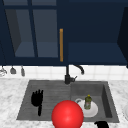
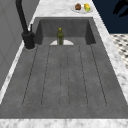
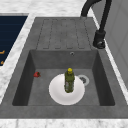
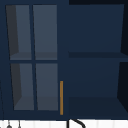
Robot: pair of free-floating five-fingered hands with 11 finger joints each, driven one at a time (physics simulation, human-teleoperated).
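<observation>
Left of the sink basin (image 1: pixel 106 100), over the drainboard (image 1: pixel 50 92), I see my left hand (image 1: pixel 37 98) hovering, fingers straight, holding nothing. In the basin a bottle (image 1: pixel 88 102) stands upright on a plate (image 1: pixel 93 111). My right hand (image 1: pixel 102 124) is at the basin's front edge; I cannot tell its fingers.

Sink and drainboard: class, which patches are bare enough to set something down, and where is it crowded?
The ribbed drainboard, between the faucet and the front counter edge, is bare; the left hand hovers over it. The basin is crowded: a white plate carrying a green bottle fills its middle, leaving floor strips beside the walls.
</observation>
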